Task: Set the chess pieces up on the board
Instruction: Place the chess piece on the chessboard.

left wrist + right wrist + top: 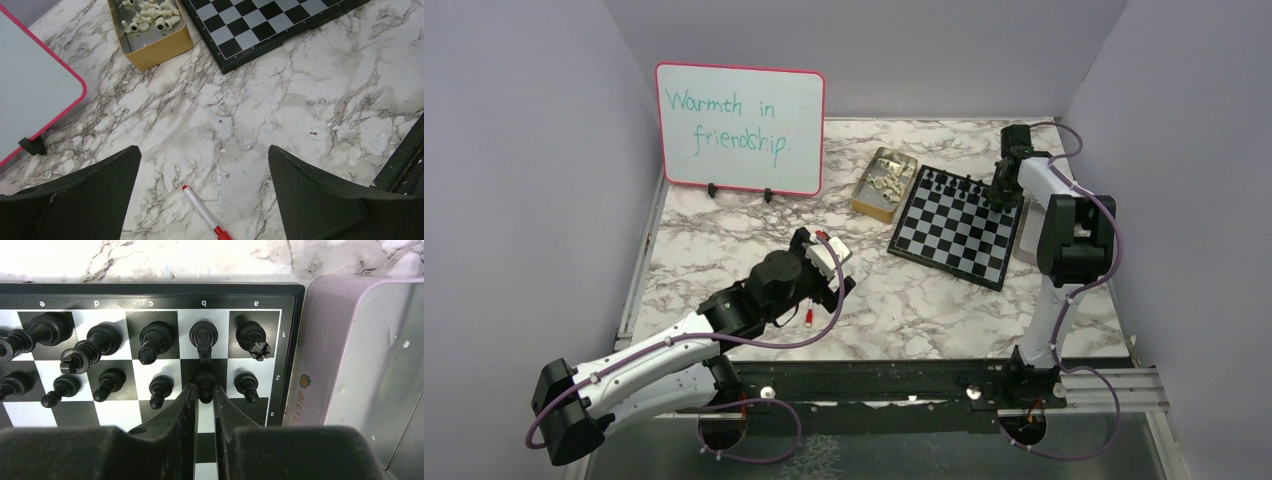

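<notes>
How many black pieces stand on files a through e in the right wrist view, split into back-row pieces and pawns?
Back-row pieces: 5
Pawns: 5, counting the b-file pawn between the fingers of the right gripper
Total: 10
Pieces cut off at the left edge of the view are not counted.

From your top view the black pieces (944, 182) on the far rows of the board (954, 235) are too small to name, and the right gripper (1002, 193) covers that corner. In the right wrist view its fingertips (186, 396) hide part of the pawn (205, 381), and the left edge cuts off the end pieces. The left wrist view crops the pen (201, 208) and the tin (160, 47).
</notes>
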You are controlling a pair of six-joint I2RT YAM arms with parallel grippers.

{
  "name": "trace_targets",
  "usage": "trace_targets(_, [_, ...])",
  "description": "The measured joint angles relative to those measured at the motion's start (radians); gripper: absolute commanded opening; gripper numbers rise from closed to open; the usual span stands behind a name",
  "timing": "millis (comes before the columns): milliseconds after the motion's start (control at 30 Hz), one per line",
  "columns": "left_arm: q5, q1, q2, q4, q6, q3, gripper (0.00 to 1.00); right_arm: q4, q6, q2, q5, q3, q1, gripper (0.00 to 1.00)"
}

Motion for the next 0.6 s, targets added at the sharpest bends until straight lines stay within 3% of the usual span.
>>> trace_targets(600, [-0.012,0.0,0.019,0.0,-0.004,0.0,0.99,-0.064,-0.008,-0.067,-0.014,0.0,0.0,0.32])
